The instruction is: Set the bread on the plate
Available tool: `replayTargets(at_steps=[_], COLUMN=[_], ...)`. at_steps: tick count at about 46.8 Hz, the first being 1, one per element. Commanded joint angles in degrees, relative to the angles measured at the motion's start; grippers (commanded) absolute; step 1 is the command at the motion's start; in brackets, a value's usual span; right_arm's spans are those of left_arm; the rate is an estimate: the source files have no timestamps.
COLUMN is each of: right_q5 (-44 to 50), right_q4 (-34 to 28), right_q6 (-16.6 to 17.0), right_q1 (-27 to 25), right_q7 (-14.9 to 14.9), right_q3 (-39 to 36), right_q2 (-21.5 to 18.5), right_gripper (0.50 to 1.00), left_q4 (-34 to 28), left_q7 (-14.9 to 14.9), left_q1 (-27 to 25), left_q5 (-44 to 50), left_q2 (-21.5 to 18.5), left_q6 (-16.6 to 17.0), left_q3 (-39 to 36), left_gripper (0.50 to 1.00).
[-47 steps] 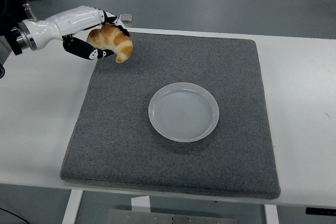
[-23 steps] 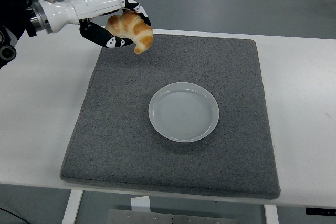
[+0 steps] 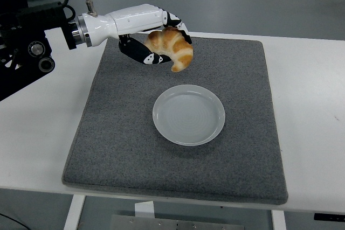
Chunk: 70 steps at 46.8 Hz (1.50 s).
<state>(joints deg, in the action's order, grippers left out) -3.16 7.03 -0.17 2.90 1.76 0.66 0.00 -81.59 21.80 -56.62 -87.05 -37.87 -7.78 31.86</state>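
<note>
Since the earlier frames the left robot hand [image 3: 156,41] has carried the bread [image 3: 173,48] rightward from beyond the mat's far-left corner toward the plate [image 3: 188,114], and more of its black forearm now shows at the left edge. Its fingers are clamped on the bread, a golden croissant, with the thumb under it and the other fingers over its top. The croissant hangs in the air past the plate's far-left rim, its lower tip pointing down toward the plate; how high above the mat it hangs is hard to judge from this angle. The white plate sits near the middle of the grey mat [image 3: 118,133] on the white counter [image 3: 43,133].
</note>
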Motion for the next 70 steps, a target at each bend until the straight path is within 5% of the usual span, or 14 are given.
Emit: replayTargets(at_steps=[1,26,40,57,64,70], right_q5=[0.00,0.00,0.00,0.00,0.00,0.00], right_q4=[0.00,0.00,0.00,0.00,0.00,0.00], right_q6=[-0.01,-0.01,-0.01,-0.01,-0.01,-0.01], right_q1=[0.00,0.00,0.00,0.00,0.00,0.00], right_q7=[0.00,0.00,0.00,0.00,0.00,0.00], right_q3=[-0.04,-0.04,-0.04,0.05,-0.04,-0.04], right_q2=[0.00,0.00,0.00,0.00,0.00,0.00], right_gripper=[0.952,0.952,0.952,0.952,0.952,0.954], left_q4=[1.34,10.83,13.56,16.11,16.37,16.28], left_q7=[0.00,-0.09,-0.09,-0.17,-0.09,-0.17], left_q1=[0.72,5.90,7.49,8.54,9.25,9.51], left_q5=[-2.33,-11.82,-13.94,-13.85,-13.85,-13.76], left_q2=[2.35,13.78,15.01,17.48,17.48,17.48], left_q6=[0.14,3.20,10.15,11.91,12.79,13.14], left_q3=[-1.80,-4.79,-9.62,-11.47,-11.82,-12.09], left_gripper=[0.500,0.500,0.500,0.501,0.514,0.606])
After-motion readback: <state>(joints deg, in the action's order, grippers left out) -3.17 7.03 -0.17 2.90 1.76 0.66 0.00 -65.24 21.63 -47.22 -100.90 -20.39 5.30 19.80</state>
